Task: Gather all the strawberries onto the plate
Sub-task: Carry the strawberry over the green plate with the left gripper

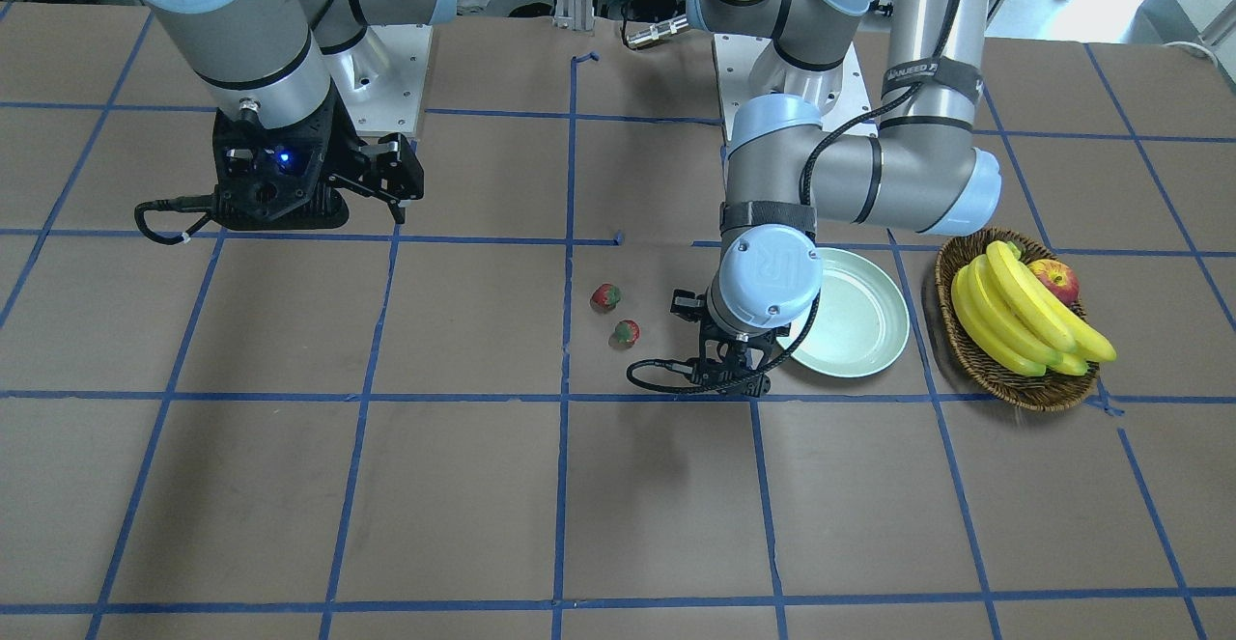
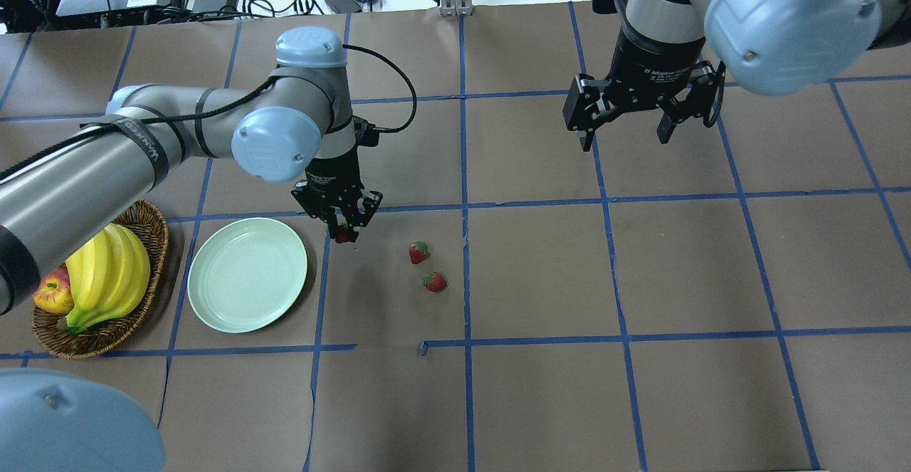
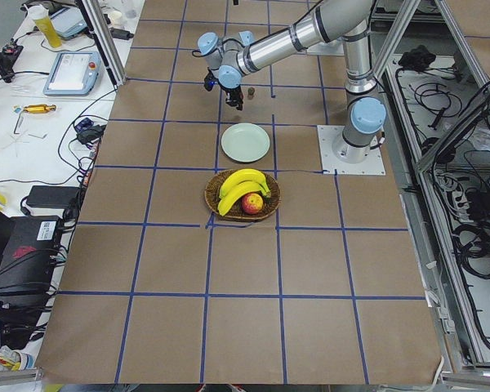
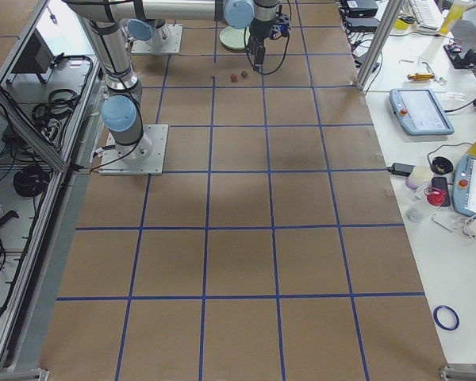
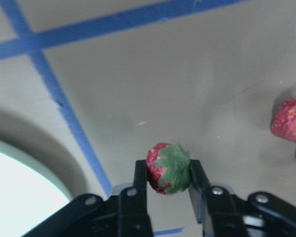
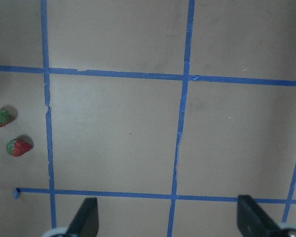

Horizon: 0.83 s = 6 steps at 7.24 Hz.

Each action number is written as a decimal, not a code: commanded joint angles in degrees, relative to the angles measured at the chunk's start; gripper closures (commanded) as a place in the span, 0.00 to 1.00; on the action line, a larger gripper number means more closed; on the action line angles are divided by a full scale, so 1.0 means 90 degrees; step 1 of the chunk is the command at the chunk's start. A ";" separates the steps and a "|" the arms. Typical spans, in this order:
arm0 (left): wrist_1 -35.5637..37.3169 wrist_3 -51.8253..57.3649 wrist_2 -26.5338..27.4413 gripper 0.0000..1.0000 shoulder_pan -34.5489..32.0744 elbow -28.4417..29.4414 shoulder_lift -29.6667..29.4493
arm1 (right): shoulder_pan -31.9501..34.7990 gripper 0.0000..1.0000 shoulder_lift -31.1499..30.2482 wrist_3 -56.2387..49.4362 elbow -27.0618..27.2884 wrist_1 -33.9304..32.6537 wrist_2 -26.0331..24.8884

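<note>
1. Clenching on one strawberry, the left fingers are hanging just beside the plate.
2. Two more strawberries are lying on the bench, apart from the plate.
3. The right fingers are gaping, grasping nothing.

One strawberry in the grip, two on the table, all outside the mint-green plate.

The held strawberry, red with its green leafy cap turned toward the wrist camera, is pinched between the two fingers of the left gripper, over the brown paper near the plate's rim. The first loose strawberry and the second loose strawberry lie on their sides on the table, near each other without touching, well apart from the plate. The plate is round, shallow, glossy and pale mint-green with a raised rim, and sits flat on the paper.
</note>
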 commanded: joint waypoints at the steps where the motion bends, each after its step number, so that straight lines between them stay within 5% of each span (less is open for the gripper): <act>1: -0.0851 0.0880 0.0847 1.00 0.0805 0.0327 0.0282 | 0.0000 0.00 0.0000 0.0000 0.0000 0.0000 0.0000; 6: -0.0337 0.1921 0.1555 1.00 0.2001 -0.0453 0.0059 | 0.0059 0.00 0.0029 0.0000 0.0010 -0.0010 0.0029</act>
